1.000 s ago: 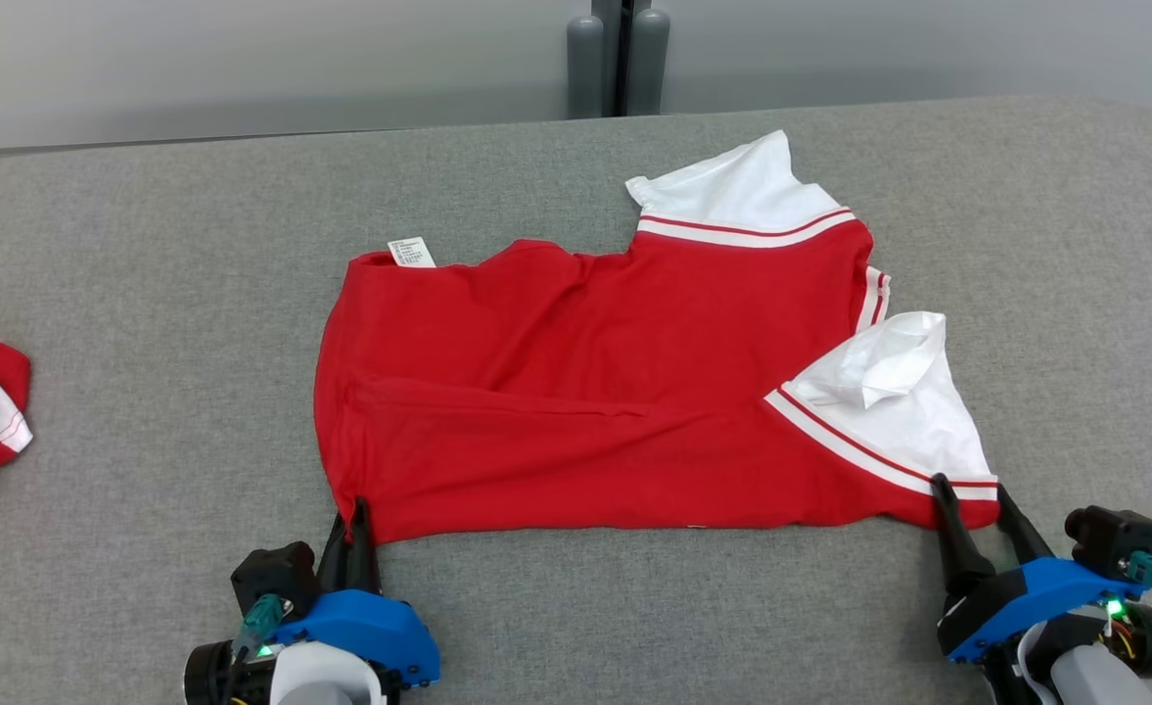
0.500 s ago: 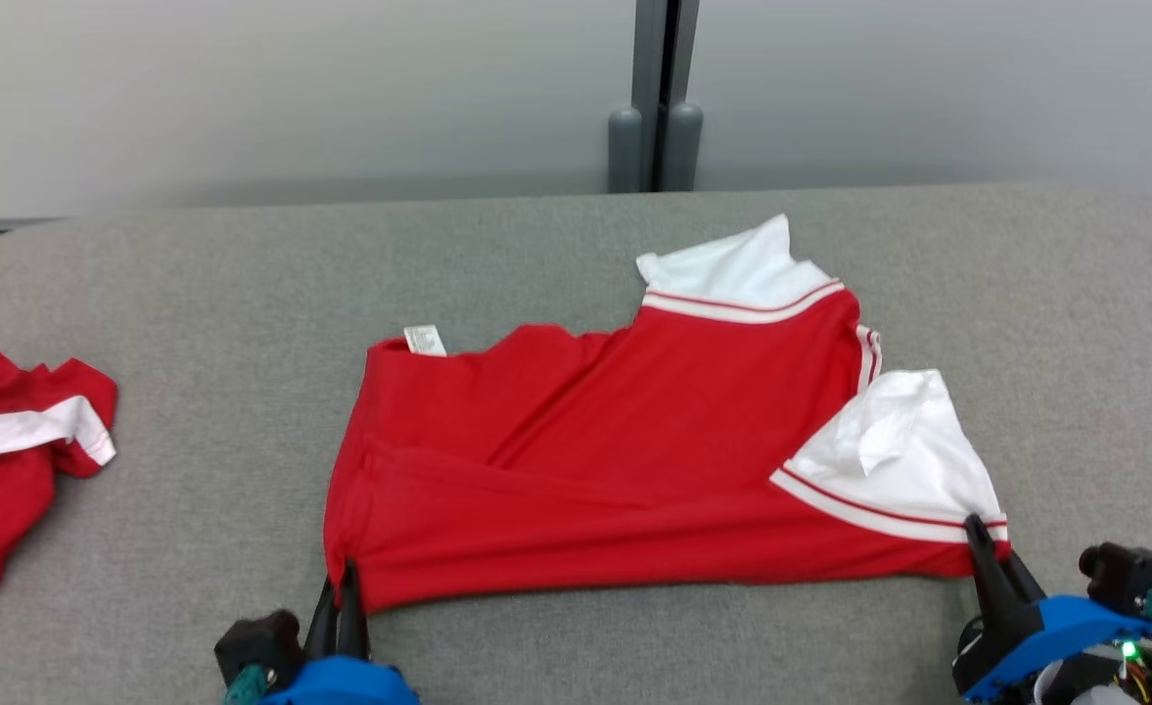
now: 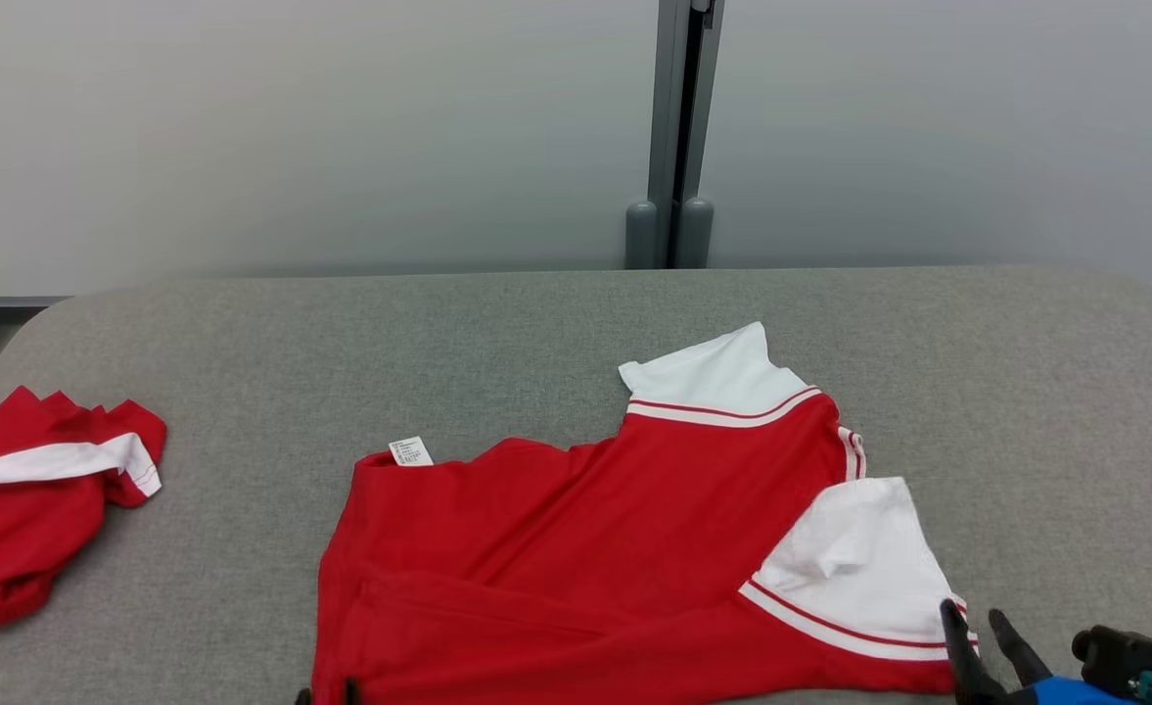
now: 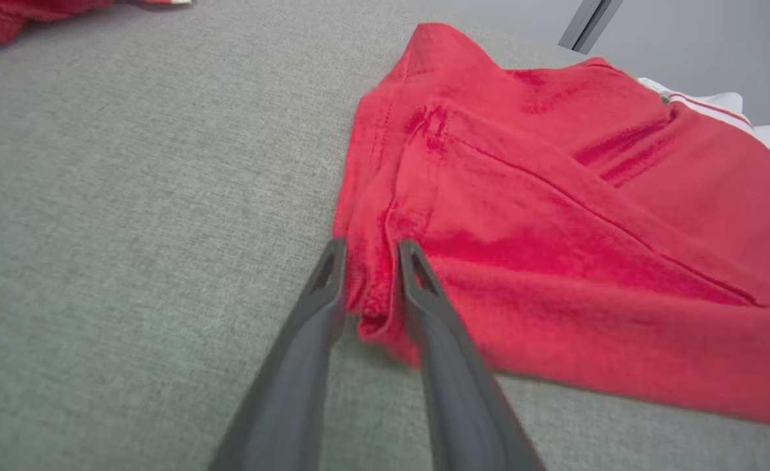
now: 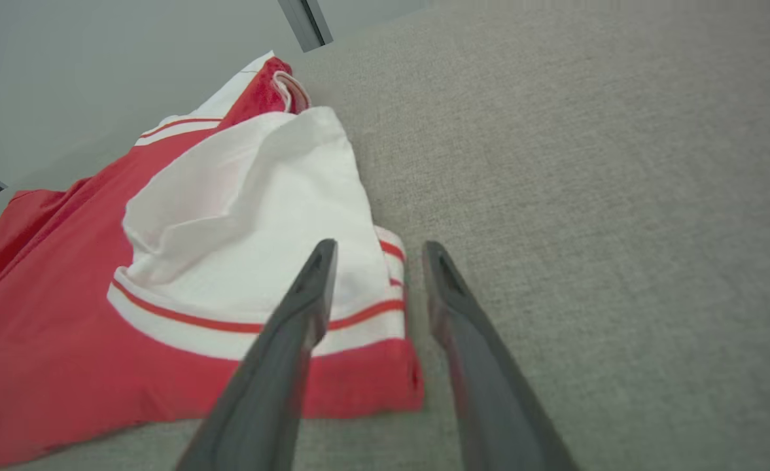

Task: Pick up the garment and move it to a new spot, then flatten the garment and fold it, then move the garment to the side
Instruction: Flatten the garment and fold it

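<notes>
The red garment (image 3: 585, 558) lies spread on the grey table (image 3: 536, 323), its near hem toward the robot and its white sleeve (image 3: 859, 558) flopped in over the body. The left gripper (image 4: 368, 252) is at the near left corner, fingers a little apart, cloth loose between them. The right gripper (image 5: 375, 252) straddles the near right corner, fingers apart, pinching nothing. That's corner placing for tugging it flat, I'd judge, with the fold not yet made. A second red garment (image 3: 27, 509) sits crumpled well off left.
</notes>
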Available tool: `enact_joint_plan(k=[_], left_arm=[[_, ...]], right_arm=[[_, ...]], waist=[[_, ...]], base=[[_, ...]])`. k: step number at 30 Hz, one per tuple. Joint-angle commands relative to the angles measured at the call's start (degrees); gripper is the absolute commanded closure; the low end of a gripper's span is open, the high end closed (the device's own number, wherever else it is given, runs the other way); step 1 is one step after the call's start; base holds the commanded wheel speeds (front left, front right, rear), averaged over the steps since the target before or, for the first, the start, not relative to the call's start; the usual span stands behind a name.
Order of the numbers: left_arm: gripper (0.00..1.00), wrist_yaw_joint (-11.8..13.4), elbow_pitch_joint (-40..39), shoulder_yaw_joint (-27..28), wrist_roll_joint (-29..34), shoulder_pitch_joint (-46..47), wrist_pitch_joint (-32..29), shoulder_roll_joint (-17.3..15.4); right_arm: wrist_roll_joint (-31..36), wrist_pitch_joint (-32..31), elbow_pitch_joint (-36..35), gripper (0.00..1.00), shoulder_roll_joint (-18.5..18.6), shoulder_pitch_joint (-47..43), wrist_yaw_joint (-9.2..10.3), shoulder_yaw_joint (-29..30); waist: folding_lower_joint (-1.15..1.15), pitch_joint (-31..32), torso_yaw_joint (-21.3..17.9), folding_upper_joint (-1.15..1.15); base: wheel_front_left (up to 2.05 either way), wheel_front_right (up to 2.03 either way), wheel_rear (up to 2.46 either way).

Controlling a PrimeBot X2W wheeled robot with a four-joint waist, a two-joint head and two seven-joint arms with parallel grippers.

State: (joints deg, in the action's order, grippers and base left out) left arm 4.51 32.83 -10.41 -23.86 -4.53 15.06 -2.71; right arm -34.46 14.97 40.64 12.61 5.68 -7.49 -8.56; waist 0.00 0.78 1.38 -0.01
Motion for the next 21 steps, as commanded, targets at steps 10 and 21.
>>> enact_joint_plan(k=[10, 21], left_arm=[[0.00, 1.8, -4.8, 1.1, 4.8, 8.3, 0.2, -0.2], [0.00, 3.7, -5.3, 3.4, 12.5, 10.6, 0.2, -0.2]], right_arm=[[5.8, 0.3, -7.3, 0.00, 0.5, 7.0, -0.01, 3.2], [16.5, 0.3, -17.8, 0.00, -6.9, 4.3, -0.01, 9.8]], waist=[[0.00, -0.7, -1.4, 0.01], [0.00, 0.7, -4.3, 0.01]], base=[[0.00, 0.00, 0.00], [0.00, 0.00, 0.00]])
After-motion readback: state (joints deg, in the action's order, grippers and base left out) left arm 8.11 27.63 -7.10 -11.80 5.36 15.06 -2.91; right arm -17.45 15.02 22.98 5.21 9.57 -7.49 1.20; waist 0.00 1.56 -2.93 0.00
